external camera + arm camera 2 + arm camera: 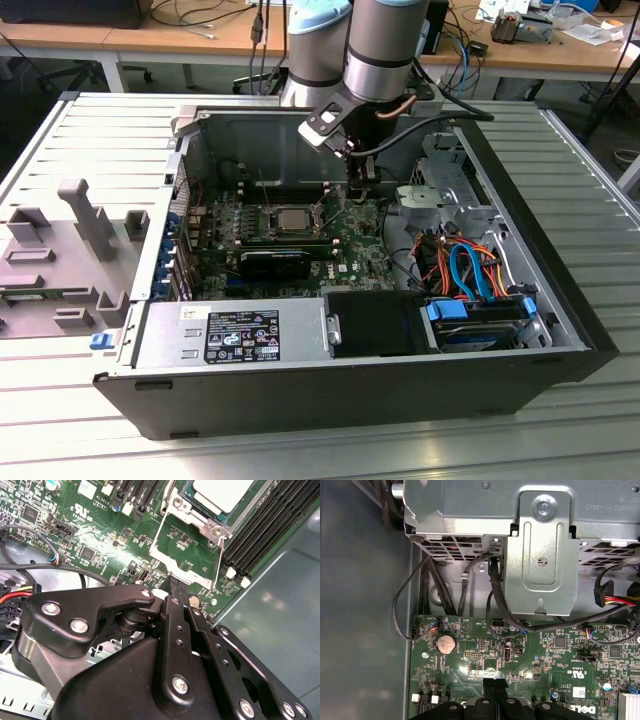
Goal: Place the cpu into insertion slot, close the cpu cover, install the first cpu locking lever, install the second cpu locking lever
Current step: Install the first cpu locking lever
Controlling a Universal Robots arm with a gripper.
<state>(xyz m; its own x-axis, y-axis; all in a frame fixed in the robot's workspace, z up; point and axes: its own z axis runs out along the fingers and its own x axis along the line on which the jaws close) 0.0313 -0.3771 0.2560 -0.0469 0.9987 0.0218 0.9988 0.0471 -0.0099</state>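
Sitting flat in the insertion slot, the cpu lay beyond the gripper, with the cpu cover standing open between them, its free edge right at the fingertips. I saw the fingers drawn together with nothing visibly between them. I judged the cover a thin, stiff, light hinged frame, best taken at that free edge, clear of the fragile chip.
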